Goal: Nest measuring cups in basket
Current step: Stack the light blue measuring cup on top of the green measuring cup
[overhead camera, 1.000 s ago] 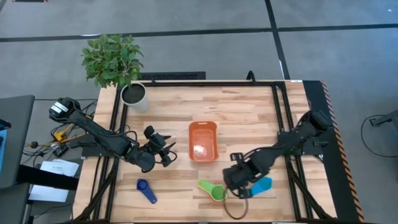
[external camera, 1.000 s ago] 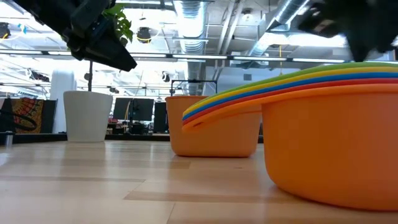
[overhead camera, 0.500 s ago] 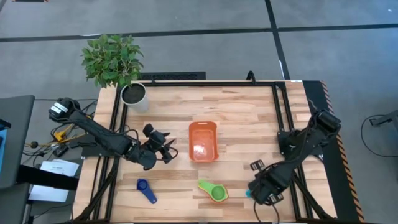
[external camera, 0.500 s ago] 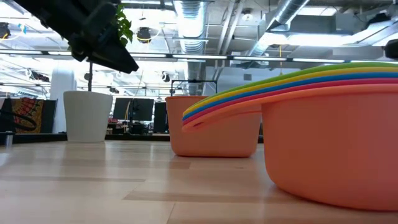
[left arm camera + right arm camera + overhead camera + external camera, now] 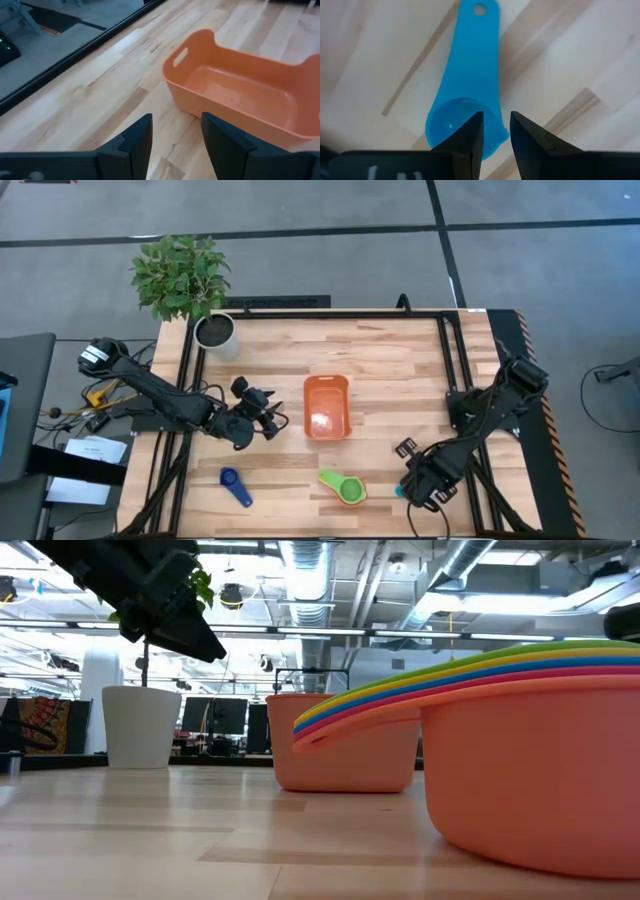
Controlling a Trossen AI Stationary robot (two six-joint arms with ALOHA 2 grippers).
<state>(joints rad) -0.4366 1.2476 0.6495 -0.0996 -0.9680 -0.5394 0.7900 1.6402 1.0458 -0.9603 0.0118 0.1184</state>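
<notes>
My right pincer [image 5: 495,131] hangs open over the light blue cup [image 5: 465,95] near the counter's front edge, ready to grab. The left pincer [image 5: 175,140] waits open beside the empty basket [image 5: 326,406].

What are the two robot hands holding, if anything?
Nothing. The left hand is open and empty; the right hand hangs open just above the light blue cup.

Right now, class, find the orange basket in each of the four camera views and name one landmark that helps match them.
High view: basket at table centre.
Low view: mid-distance, centre, behind the stacked cups.
Left wrist view: ahead of the left gripper, empty.
Right wrist view: not in it.
Shared landmark: white plant pot, also in the low view.
</notes>
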